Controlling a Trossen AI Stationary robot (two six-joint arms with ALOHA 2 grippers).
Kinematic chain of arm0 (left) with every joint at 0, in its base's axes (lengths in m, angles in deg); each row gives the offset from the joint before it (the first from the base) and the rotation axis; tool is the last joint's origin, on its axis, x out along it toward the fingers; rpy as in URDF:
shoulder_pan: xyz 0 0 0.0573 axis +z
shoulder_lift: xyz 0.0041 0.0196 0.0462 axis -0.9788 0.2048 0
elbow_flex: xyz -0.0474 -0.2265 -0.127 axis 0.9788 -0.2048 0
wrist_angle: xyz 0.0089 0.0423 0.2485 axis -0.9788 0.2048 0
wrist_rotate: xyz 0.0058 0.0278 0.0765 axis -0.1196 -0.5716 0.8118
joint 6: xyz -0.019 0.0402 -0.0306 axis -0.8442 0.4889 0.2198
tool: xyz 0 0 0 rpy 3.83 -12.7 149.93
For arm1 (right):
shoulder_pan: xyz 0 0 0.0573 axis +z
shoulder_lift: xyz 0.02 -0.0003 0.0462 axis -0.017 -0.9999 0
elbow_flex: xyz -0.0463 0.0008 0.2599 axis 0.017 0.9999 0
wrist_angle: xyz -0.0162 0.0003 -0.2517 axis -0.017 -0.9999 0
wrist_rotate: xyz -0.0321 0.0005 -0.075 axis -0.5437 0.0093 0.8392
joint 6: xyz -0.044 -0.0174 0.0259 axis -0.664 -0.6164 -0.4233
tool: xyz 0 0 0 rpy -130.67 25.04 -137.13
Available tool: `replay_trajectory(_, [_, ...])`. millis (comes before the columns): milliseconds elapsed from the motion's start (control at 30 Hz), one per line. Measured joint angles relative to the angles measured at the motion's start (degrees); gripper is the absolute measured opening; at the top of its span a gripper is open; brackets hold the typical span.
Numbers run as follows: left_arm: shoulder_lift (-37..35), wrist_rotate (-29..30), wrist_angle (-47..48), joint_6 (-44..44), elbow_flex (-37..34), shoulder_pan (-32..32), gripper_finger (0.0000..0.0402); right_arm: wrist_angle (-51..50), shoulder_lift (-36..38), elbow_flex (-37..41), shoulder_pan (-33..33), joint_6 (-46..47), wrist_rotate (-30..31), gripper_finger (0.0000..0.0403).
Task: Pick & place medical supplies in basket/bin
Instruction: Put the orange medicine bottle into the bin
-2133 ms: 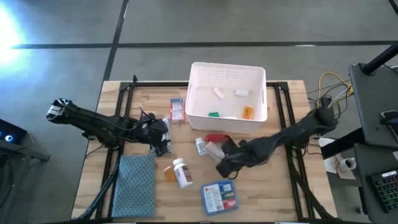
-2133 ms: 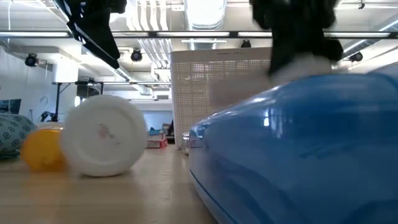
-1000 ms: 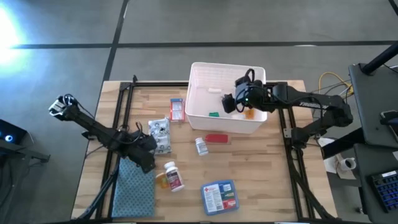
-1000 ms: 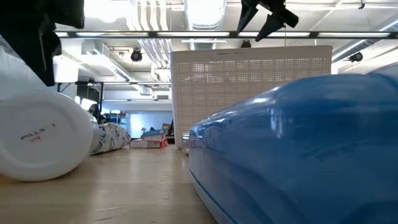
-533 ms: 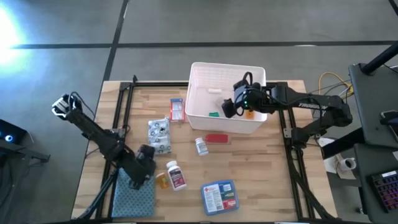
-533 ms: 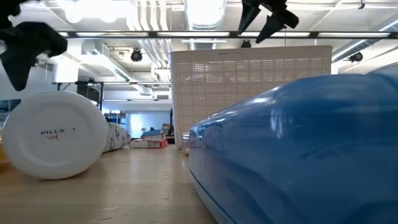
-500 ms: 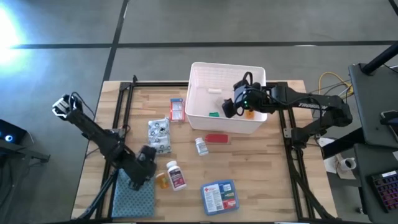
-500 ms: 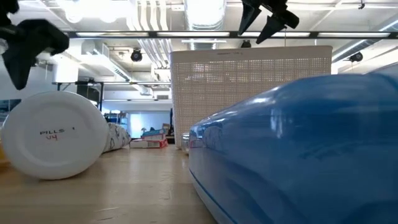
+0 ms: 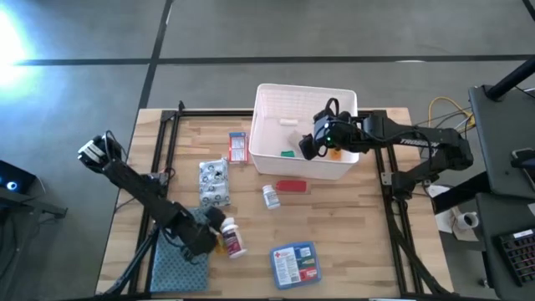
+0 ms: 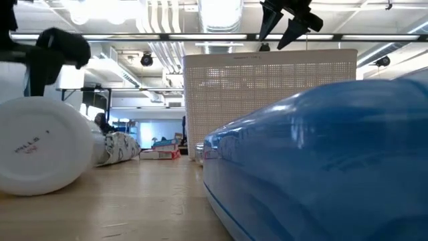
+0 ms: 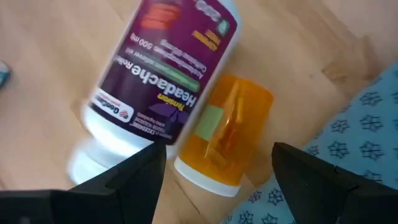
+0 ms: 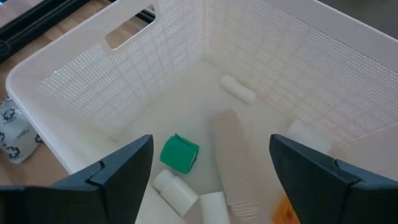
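Left gripper [image 9: 211, 238] moved from table centre to near front edge, fingers spread, ended over orange vial [image 11: 225, 130] beside white pill bottle [image 9: 231, 238], bottle shifted slightly, right gripper [image 9: 311, 145] left the red tube [image 9: 291, 186], rose over the bin [image 9: 264, 100], jaws apart.

A white round-bottomed pill bottle [image 10: 37, 147] is seen lying on the wooden tabletop [image 10: 147, 201] at nine o'clock. A glossy blue plastic packet [image 10: 321, 161] fills four o'clock. A white perforated bin [image 10: 267, 100] stands behind, dark gripper fingers [image 10: 289, 17] spread above it at one o'clock.
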Motion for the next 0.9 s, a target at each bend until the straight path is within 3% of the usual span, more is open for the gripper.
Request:
replay_trajectory(467, [7.3, -0.9, -6.3, -0.2, -2.9, 0.1, 0.0265, -1.7, 0.0, 0.1, -0.1, 0.1, 0.1, 0.0303])
replay_trajectory(700, [7.1, -2.9, -6.0, -4.6, -2.8, 1.1, 0.0181, -1.7, 0.0, 0.1, 0.0, 0.3, 0.0, 0.0301])
replay_trajectory(800, [6.6, -3.2, -2.5, -6.7, -1.1, 1.5, 0.018, -1.7, 0.0, 0.1, 0.0, 0.5, 0.0, 0.0299])
replay_trajectory(900, [5.5, -2.4, 7.6, -7.9, 2.6, 1.9, 0.018, -1.6, 0.0, 0.1, 0.0, 0.5, 0.0, 0.0297])
